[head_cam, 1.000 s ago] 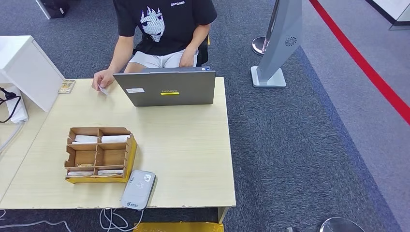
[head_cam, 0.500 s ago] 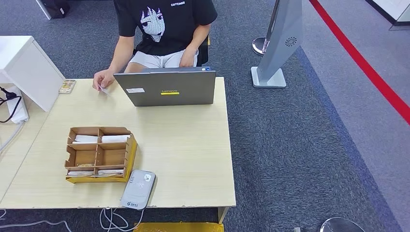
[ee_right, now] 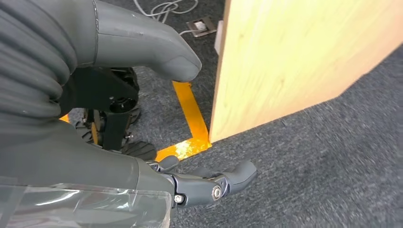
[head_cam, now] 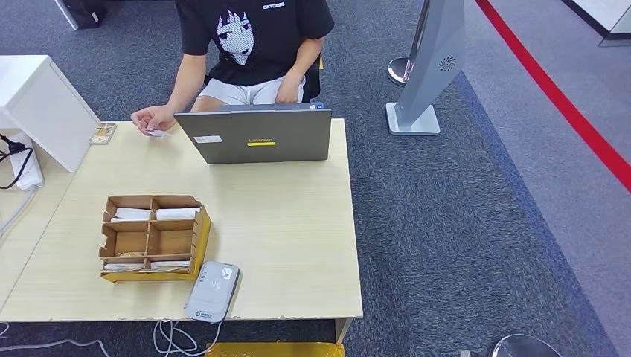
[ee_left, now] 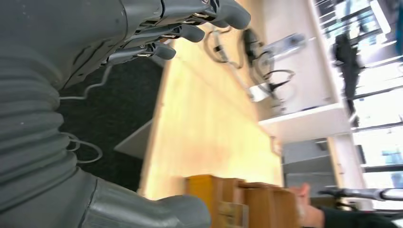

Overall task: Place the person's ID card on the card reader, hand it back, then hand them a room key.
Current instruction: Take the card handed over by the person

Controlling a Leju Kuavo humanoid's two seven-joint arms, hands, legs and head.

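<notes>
Cables point(head_cam: 16, 167) trail off the pale wooden table point(head_cam: 283, 223) at the far left of the head view, beside a white cabinet point(head_cam: 41, 104). Just right of the cabinet, a small framed item point(head_cam: 103, 133) lies at the table's upper left corner. Next along, a person's hand point(head_cam: 152, 119) holds a small ID card point(head_cam: 156, 133) just above the table, near the left end of a grey laptop point(head_cam: 257, 136) whose lid faces the camera. Lower left of centre sits a cardboard organiser point(head_cam: 152, 238) with white room key cards point(head_cam: 155, 214) in its upper compartments and more in the lower ones. Touching its lower right corner, the grey card reader point(head_cam: 213, 291) rests at the table's near edge. Upper right, a grey stand point(head_cam: 431, 63) rises from dark carpet, with a red floor line point(head_cam: 558, 97) beyond.

In the wrist views, the left hand point(ee_left: 157, 38) and right hand point(ee_right: 157, 118) each hold nothing, fingers spread apart.
</notes>
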